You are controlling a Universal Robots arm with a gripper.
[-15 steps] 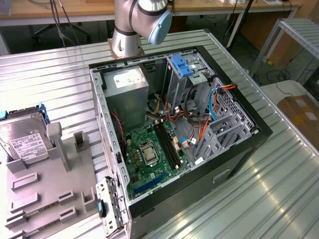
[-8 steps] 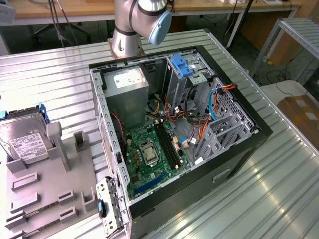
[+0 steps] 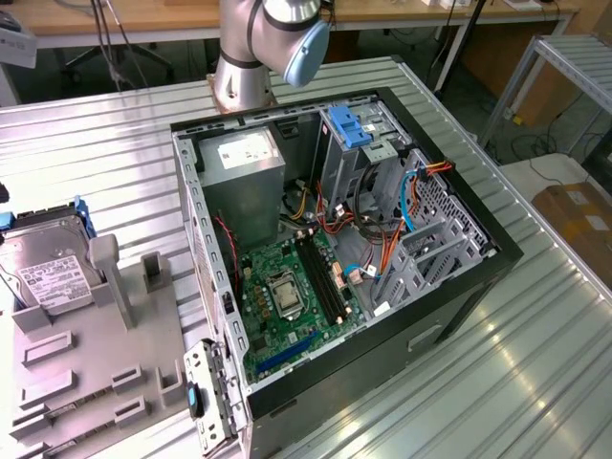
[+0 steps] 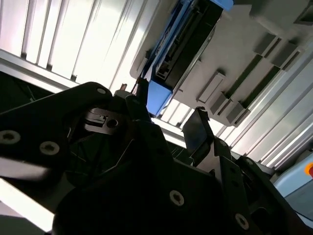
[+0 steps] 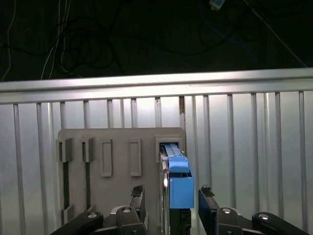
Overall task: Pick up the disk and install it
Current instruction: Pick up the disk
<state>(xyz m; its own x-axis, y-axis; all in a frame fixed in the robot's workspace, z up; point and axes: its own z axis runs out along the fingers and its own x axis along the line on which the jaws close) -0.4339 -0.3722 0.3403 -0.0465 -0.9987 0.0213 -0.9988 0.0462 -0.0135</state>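
My gripper [image 5: 171,198] is spread wide and holds nothing. The disk [image 5: 178,188] stands on edge in the holder's [image 5: 117,147] end slot, its blue end between my fingers [image 5: 138,197] (a gap shows on either side, so no contact).

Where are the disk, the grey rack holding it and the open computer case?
disk [image 3: 50,271]: exterior view, its white label.
grey rack [image 3: 96,330]: exterior view, bare flat base.
computer case [image 3: 402,349]: exterior view, black outer wall.
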